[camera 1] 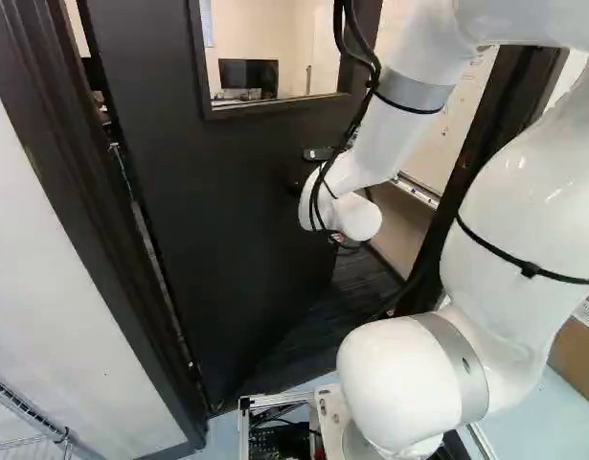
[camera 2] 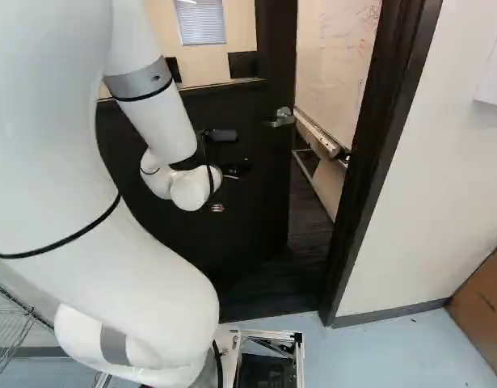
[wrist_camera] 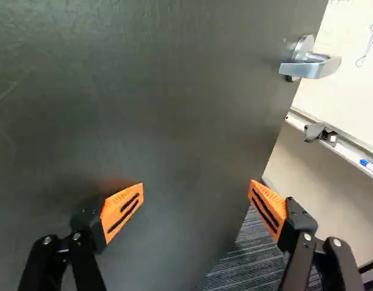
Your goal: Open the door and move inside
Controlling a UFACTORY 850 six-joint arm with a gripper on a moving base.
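- Gripper [wrist_camera: 196, 191] open wide, nothing gripped; door panel [wrist_camera: 144, 115] stood ahead at twelve o'clock, long axis upright, already ajar, swung away from base.
- Lever handle [wrist_camera: 312, 68] lay at one to two o'clock from the jaws, roughly crosswise, out of their span.
- Push on the panel seemed likelier than a grasp.
- Whiteboard tray [wrist_camera: 297, 123], two o'clock: blue-tipped marker [wrist_camera: 369, 165] in it.
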